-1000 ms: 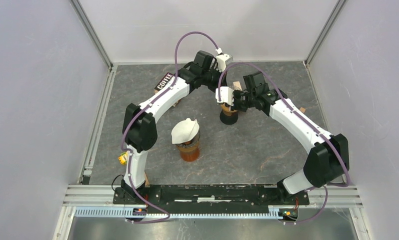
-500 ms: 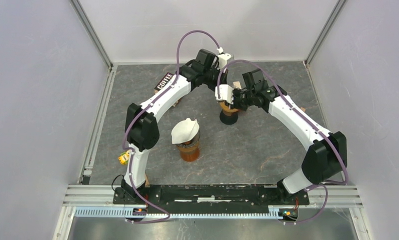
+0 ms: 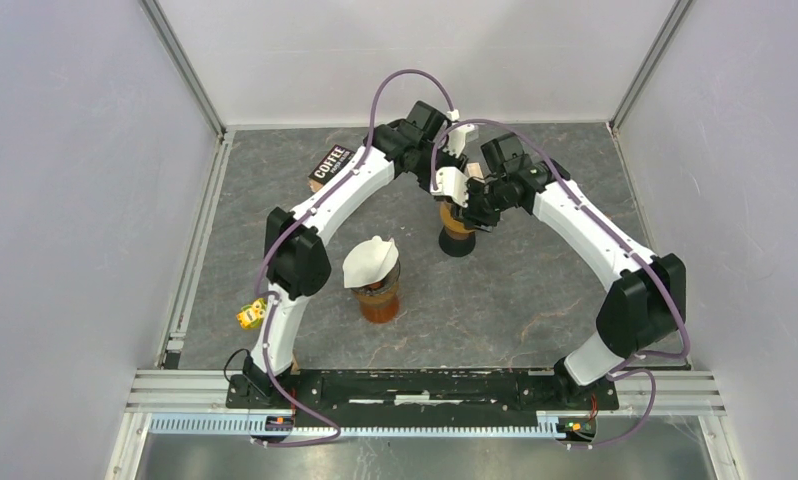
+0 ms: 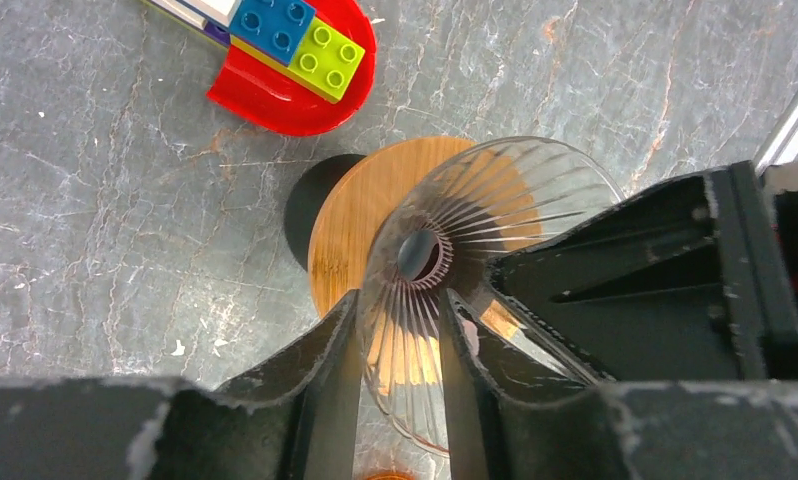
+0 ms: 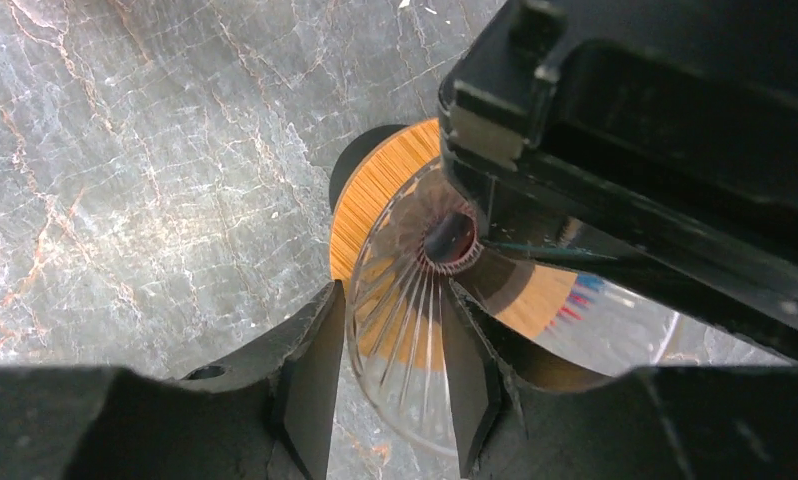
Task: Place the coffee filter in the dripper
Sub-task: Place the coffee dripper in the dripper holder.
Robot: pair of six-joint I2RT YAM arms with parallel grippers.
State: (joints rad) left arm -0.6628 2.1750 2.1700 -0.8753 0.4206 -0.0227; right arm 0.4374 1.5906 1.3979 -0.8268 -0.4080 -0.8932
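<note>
The filter [image 3: 370,262] lies on a cup [image 3: 378,303] at mid-table, its direction unclear, well apart from the upright, mouth-up dripper [image 3: 457,228], whose rim the left gripper [image 4: 400,305] and right gripper [image 5: 395,300] straddle with jaws apart, blocking it, a Lego toy [image 4: 295,50] nearby.

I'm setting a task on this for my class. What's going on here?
Both arms have reached the glass dripper, which sits on a wooden collar towards the back of the table. The left gripper and right gripper each straddle its rim, jaws parted. The white coffee filter rests on an amber cup nearer the front, not yet in the dripper.
</note>
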